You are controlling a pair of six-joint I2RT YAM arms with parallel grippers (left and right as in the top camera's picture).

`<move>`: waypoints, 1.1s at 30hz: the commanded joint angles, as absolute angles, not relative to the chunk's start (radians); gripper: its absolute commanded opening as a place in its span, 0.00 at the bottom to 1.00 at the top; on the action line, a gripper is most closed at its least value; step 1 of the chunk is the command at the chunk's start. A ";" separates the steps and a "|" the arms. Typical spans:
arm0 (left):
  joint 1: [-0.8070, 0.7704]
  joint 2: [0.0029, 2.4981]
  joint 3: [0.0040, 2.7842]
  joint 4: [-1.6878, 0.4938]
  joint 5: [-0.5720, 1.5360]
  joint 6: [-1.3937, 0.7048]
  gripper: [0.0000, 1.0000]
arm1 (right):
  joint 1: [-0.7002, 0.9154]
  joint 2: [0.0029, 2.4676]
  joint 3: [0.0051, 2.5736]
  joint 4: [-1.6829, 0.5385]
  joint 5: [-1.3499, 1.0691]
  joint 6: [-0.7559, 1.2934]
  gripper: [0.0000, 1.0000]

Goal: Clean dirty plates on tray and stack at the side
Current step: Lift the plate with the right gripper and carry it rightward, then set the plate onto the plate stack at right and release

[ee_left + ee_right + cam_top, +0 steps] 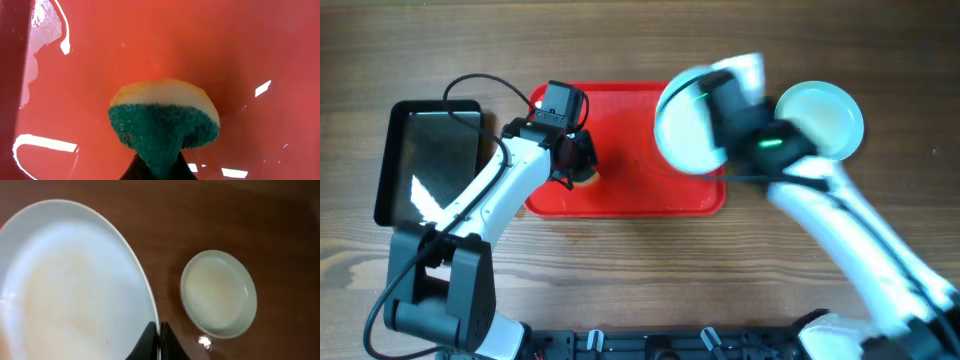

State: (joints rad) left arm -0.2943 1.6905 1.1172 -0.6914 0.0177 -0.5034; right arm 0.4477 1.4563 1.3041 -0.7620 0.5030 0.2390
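My right gripper (158,336) is shut on the rim of a pale mint-white plate (686,128), holding it raised over the right end of the red tray (630,180); it fills the left of the right wrist view (70,290). A second plate (825,118) lies on the table to the right and also shows in the right wrist view (219,292). My left gripper (159,167) is shut on a green and yellow sponge (165,117) held over the tray floor (150,45) at its left part (575,165). A third plate is not distinguishable.
A black glossy tray (430,160) lies on the wooden table left of the red tray, partly under my left arm. Wooden table surface (650,270) lies in front of the red tray.
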 commanded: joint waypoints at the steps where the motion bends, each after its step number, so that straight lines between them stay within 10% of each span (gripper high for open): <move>1: -0.290 1.700 1.111 -0.692 0.033 -0.506 0.04 | 0.097 1.350 1.318 -0.751 0.015 0.271 0.04; 8: -0.290 1.700 1.111 -0.692 0.034 -0.506 0.04 | -0.467 1.569 1.315 -0.732 -0.325 0.237 0.04; 33: -0.291 1.700 1.111 -0.688 0.033 -0.506 0.04 | -0.482 1.864 1.315 -0.611 -0.220 0.262 0.22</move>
State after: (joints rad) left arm -0.2943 1.6905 1.1168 -0.6914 0.0254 -0.5037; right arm -0.4835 1.8534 1.3094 -0.5934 -0.2234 0.2646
